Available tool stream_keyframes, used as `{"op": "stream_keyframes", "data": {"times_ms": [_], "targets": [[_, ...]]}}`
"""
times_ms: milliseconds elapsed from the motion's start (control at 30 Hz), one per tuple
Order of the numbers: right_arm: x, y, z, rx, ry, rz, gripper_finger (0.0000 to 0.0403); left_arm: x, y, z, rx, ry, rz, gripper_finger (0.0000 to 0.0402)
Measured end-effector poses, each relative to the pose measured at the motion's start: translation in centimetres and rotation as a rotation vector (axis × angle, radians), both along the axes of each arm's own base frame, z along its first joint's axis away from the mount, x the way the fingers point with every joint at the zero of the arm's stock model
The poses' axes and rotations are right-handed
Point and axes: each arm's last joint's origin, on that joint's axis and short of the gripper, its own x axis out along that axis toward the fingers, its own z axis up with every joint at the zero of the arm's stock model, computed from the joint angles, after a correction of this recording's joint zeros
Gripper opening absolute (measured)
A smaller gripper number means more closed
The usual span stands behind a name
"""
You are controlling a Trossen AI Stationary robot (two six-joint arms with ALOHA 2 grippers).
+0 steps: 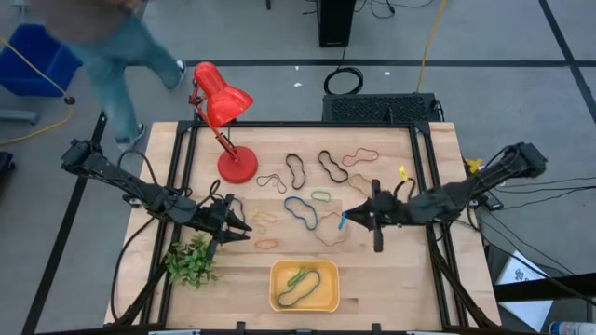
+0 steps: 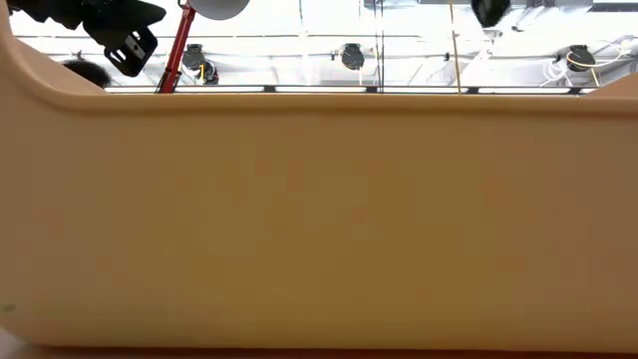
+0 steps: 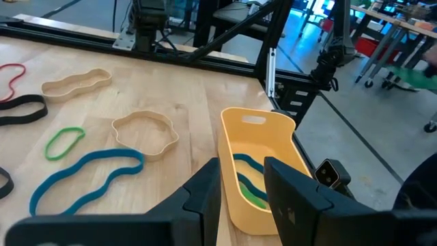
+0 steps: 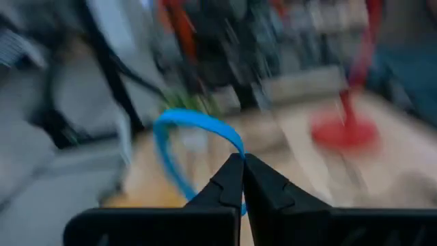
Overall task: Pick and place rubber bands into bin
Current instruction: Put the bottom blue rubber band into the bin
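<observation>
The orange-yellow bin (image 1: 304,286) stands at the table's near edge with a green and a blue rubber band in it. It also shows in the left wrist view (image 3: 259,160), and its wall (image 2: 319,219) fills the low view. Several rubber bands lie at mid-table: black (image 1: 295,170), blue (image 1: 301,211), green (image 1: 320,196), tan (image 1: 272,181), orange (image 1: 267,244). My right gripper (image 1: 350,221) is right of them, shut on a blue rubber band (image 4: 184,133). My left gripper (image 1: 238,228) is open and empty, left of the bands. My right gripper pinches the blue rubber band's strand (image 4: 236,147) between its two fingertips. The rest of the loop stands out beyond the fingertips, held open. A small blue piece of the band (image 1: 343,221) shows at the gripper in the high view.
A red desk lamp (image 1: 223,102) stands at the far left on its round base (image 1: 237,165). A small green plant (image 1: 191,261) lies near the left gripper. A person (image 1: 121,46) and a blue crate (image 1: 37,56) are beyond the table's far left corner.
</observation>
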Motion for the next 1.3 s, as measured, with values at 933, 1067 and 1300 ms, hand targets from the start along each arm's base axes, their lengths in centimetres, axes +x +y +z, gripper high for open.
{"op": "stream_keyframes", "data": {"times_ms": [933,1067,1300], "targets": [[11.3,10.2,-7.2,-0.371,0.588,0.416,0.0,0.0,0.0,0.0,-0.044,0.012,0.011,0.012],[11.8,10.6,-9.1,-0.371,0.636,0.422,0.0,0.0,0.0,0.0,-0.044,0.012,0.011,0.012],[12.0,11.1,-11.1,-0.368,0.699,0.445,0.0,0.0,0.0,0.0,-0.047,0.012,0.012,0.012]]}}
